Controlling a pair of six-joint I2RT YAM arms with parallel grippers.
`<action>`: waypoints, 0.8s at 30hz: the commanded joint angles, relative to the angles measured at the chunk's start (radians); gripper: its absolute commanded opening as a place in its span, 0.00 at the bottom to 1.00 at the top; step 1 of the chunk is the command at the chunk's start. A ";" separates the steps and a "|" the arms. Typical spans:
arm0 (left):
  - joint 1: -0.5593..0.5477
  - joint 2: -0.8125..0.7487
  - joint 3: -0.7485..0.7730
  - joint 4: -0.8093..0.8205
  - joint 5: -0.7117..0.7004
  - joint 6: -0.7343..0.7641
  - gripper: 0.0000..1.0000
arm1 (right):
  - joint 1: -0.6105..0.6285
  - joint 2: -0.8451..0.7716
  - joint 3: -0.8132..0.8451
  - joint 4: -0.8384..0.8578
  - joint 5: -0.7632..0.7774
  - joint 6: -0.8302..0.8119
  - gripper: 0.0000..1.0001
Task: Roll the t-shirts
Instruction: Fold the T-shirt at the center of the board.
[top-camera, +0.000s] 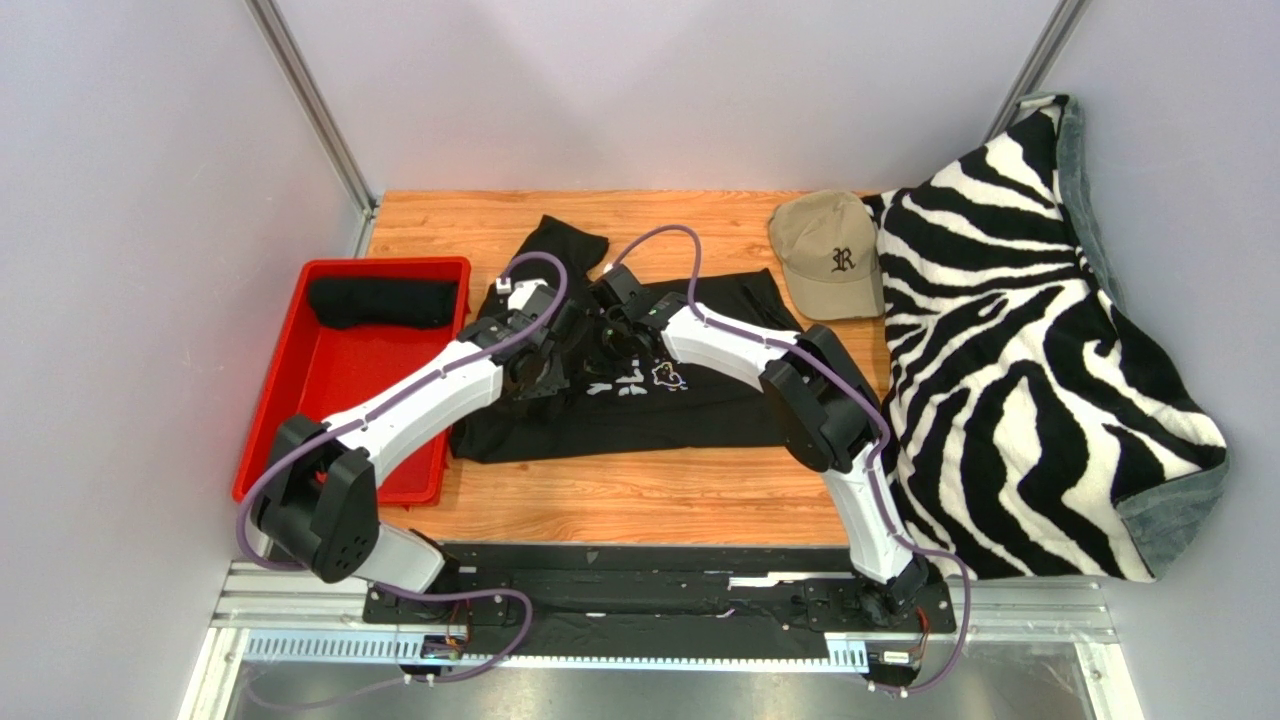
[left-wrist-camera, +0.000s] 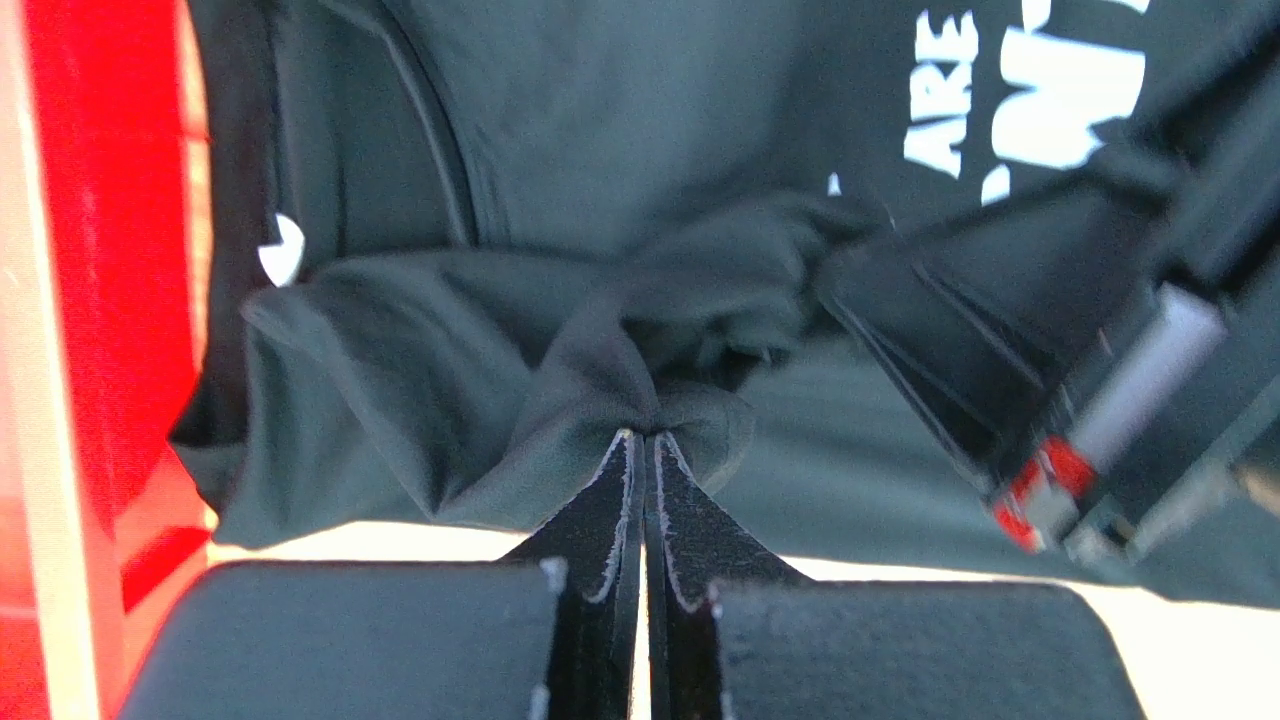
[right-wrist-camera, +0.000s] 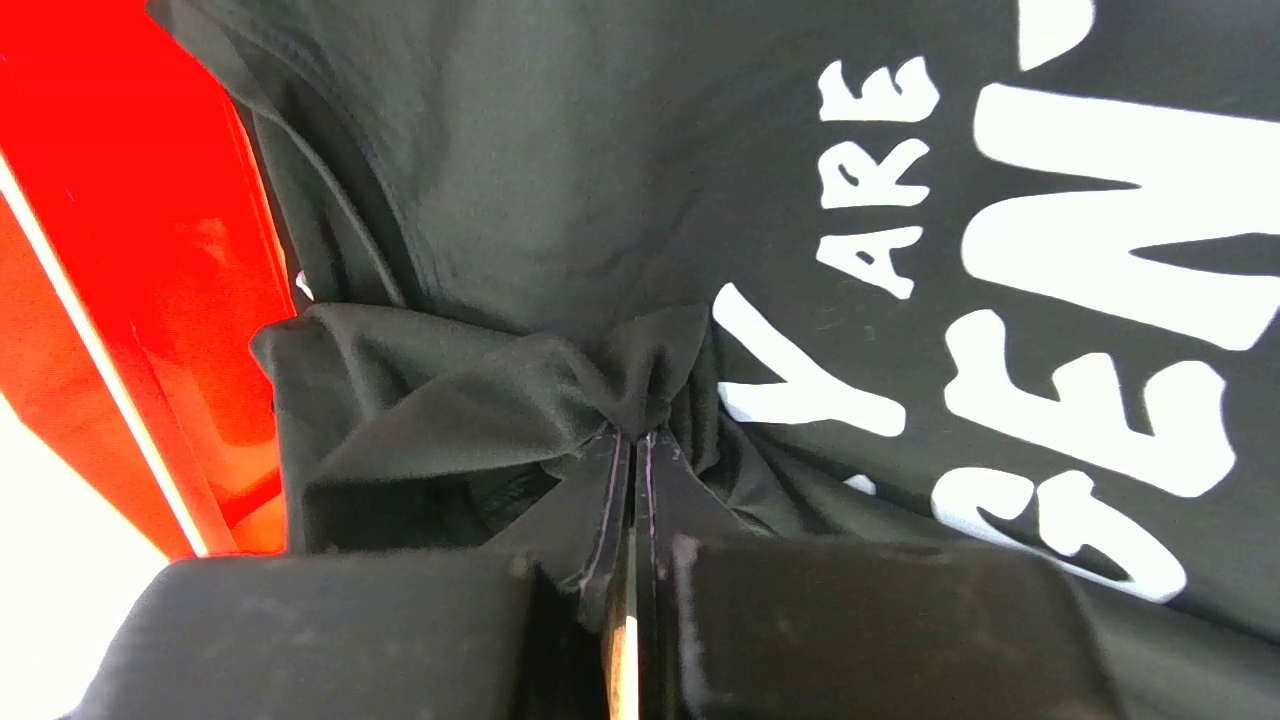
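Left hand and right hand are pinching the black t-shirt tight (bunched edge, mid-frame), seemingly folding that edge in before the roll; next needs letting go.

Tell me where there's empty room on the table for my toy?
The bare wood strip on the near side of the black t-shirt, and the red tray's near half. Crowded: the middle and right, under shirt, cap, zebra blanket.
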 joint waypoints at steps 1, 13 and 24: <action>0.054 0.049 0.086 0.001 -0.011 0.039 0.00 | -0.024 -0.078 0.007 0.005 0.037 -0.035 0.00; 0.167 0.152 0.163 0.073 0.109 0.065 0.00 | -0.056 -0.040 0.108 -0.038 0.078 -0.069 0.05; 0.213 0.247 0.252 0.126 0.198 0.083 0.00 | -0.073 -0.036 0.104 -0.058 0.126 -0.112 0.26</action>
